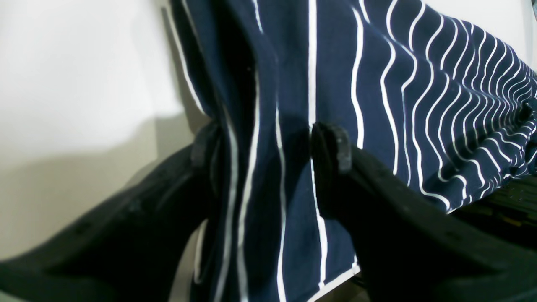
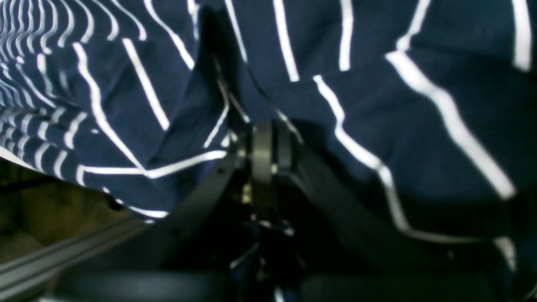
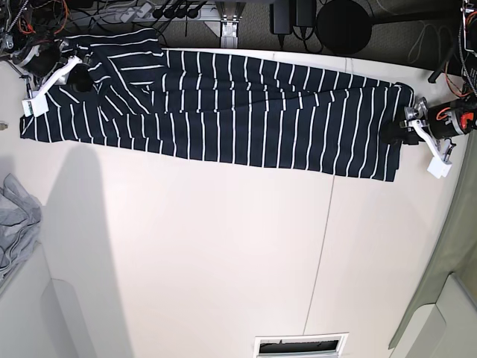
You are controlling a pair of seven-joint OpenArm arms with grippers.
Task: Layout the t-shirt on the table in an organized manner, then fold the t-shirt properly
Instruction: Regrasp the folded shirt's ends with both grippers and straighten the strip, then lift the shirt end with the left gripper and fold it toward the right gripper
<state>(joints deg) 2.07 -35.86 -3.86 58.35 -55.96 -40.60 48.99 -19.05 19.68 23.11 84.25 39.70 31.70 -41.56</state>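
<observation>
The navy t-shirt [image 3: 223, 112] with thin white stripes lies stretched in a long band across the far side of the cream table [image 3: 186, 253]. At its right end in the base view, my left gripper [image 3: 393, 133] stands open. In the left wrist view its fingers [image 1: 331, 144] straddle a raised fold of the t-shirt [image 1: 377, 84], wide apart, left gripper [image 1: 268, 142]. My right gripper [image 3: 80, 78] is at the shirt's bunched far-left end. Seen from the right wrist, the right gripper [image 2: 265, 144] is shut with t-shirt [image 2: 398, 126] cloth gathered at its tips.
A plain grey garment [image 3: 15, 216] lies at the table's left edge. A thin dark seam [image 3: 322, 246] runs down the tabletop. Cables and a power strip [image 3: 171, 11] sit beyond the far edge. A white slotted panel [image 3: 302, 344] is at the near edge.
</observation>
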